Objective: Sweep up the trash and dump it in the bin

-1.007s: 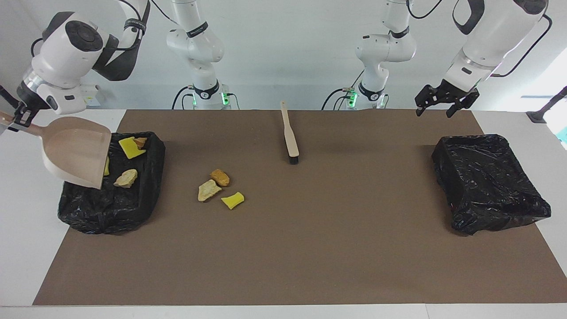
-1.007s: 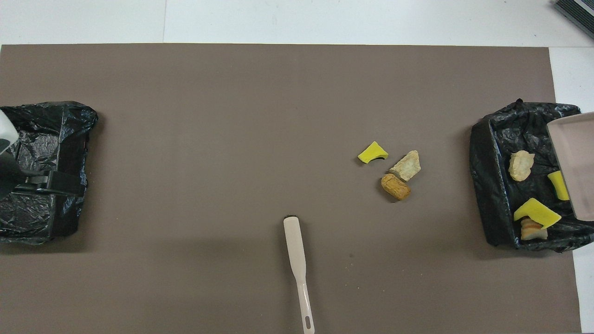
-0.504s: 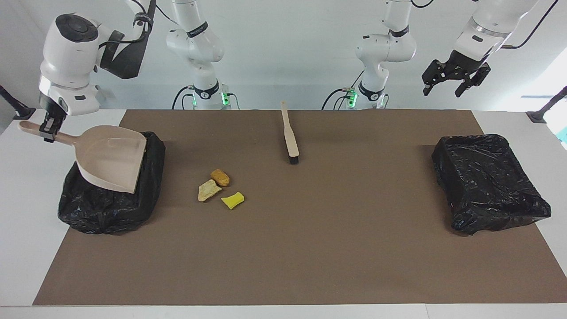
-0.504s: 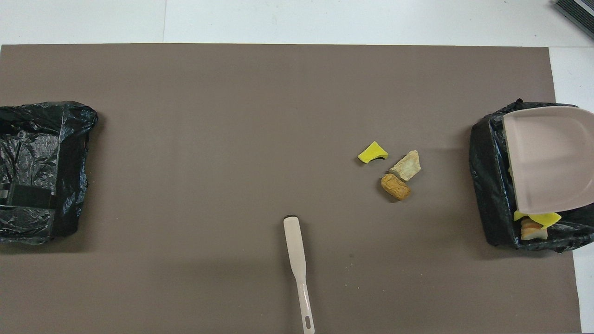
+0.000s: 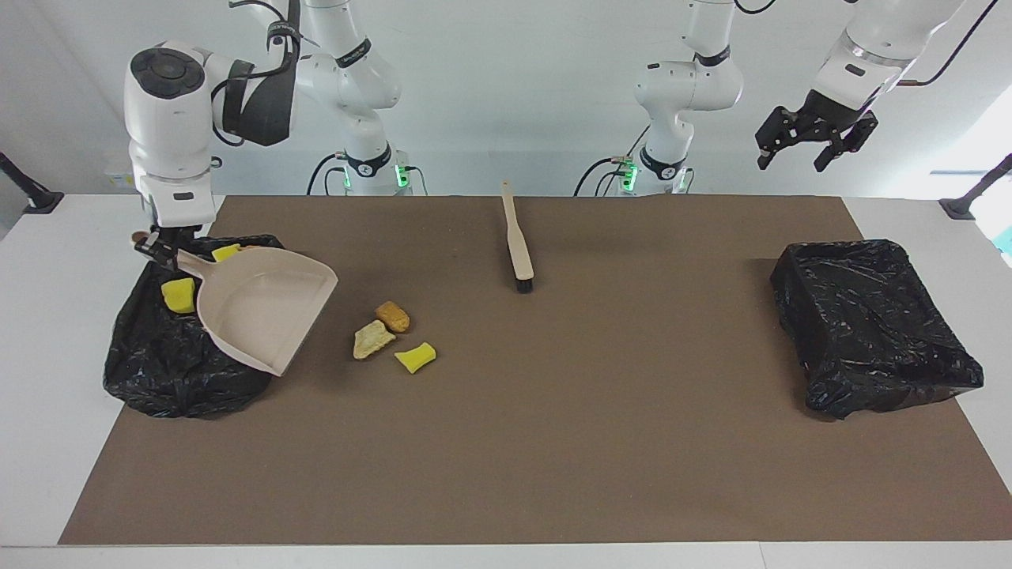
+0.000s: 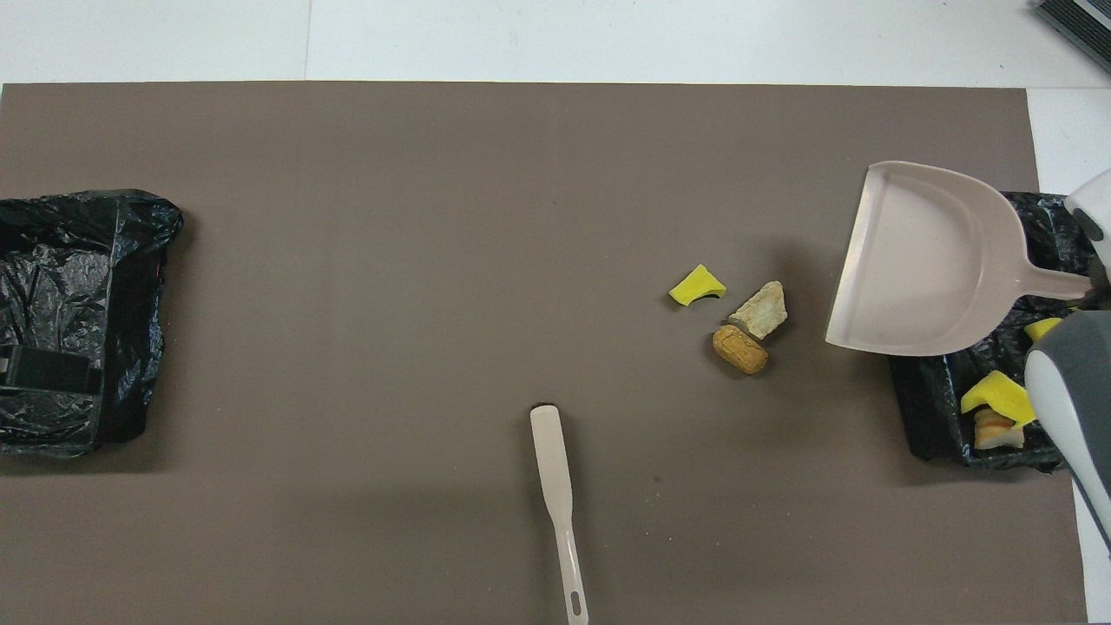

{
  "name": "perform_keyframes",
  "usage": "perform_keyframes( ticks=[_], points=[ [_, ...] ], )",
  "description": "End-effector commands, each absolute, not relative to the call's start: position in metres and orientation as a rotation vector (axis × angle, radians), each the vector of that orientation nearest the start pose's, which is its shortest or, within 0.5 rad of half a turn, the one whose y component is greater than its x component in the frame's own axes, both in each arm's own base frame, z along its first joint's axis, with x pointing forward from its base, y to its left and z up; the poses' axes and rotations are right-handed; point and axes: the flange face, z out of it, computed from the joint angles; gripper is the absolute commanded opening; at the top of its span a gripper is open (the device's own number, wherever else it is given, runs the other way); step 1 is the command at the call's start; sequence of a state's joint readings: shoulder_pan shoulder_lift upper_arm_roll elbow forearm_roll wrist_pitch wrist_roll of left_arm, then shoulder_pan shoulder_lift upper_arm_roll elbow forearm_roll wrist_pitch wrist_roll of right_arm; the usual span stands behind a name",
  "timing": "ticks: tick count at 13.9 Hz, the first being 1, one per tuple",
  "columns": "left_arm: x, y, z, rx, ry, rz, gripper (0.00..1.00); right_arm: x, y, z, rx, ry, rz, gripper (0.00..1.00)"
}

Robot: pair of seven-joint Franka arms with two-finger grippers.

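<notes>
Three scraps lie loose on the brown mat (image 5: 553, 442): orange chunk (image 5: 393, 316), tan chunk (image 5: 371, 340), yellow sponge piece (image 5: 416, 357), bunched together, so one sweep should catch them.

Bin (image 5: 158, 371) at the right arm's end of the counter holds at least three more pieces of trash: yellow sponge bit (image 6: 1041, 328), yellow wedge (image 6: 998, 395), bread-like chunk (image 6: 989, 430). Part of the load is dumped, I'd say.

Right jaws are clamped on the handle of the dustpan (image 5: 261, 316). Pan is empty, hanging over the bin's edge and the mat, mouth tilted down toward the loose scraps. My read: it's being staged as the catcher for the second batch.

Brush (image 5: 518, 241) lies flat on the mat, nearer to the robots than the scraps, bristles pointing away from them. Nobody holds it; it's needed next.

Second bin (image 5: 874, 328) at the left arm's end shows no trash.

Left jaws are apart, empty, raised over that end of the counter: parked clear, free to take the brush.
</notes>
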State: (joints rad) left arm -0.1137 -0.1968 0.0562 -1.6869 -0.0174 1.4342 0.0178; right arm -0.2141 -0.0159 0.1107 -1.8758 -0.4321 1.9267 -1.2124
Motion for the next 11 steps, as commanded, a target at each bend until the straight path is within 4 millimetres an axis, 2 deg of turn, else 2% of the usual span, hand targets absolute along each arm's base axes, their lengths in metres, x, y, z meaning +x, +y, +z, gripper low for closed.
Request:
perform_keyframes(
  ticks=[1,2,5,8,11],
  points=[
    [0.475,-0.023,0.667,-3.144,0.112,0.087,1.0,0.565,-0.054,0.512,-2.969,-1.754,0.283,0.0],
    [0.475,-0.022,0.668,-3.144,0.11,0.085,1.0,0.568,-0.035,0.502,-3.001,-1.639,0.258,0.0],
    [0.475,-0.025,0.668,-3.145,0.12,0.085,1.0,0.574,0.001,0.478,-3.08,-1.305,0.197,0.0],
    [0.475,-0.023,0.668,-3.145,0.115,0.083,1.0,0.579,0.049,0.462,-3.131,-0.991,0.153,0.0],
    [0.475,-0.023,0.668,-3.145,0.113,0.083,1.0,0.58,0.105,0.453,-3.137,-0.834,0.132,0.0]
  ],
)
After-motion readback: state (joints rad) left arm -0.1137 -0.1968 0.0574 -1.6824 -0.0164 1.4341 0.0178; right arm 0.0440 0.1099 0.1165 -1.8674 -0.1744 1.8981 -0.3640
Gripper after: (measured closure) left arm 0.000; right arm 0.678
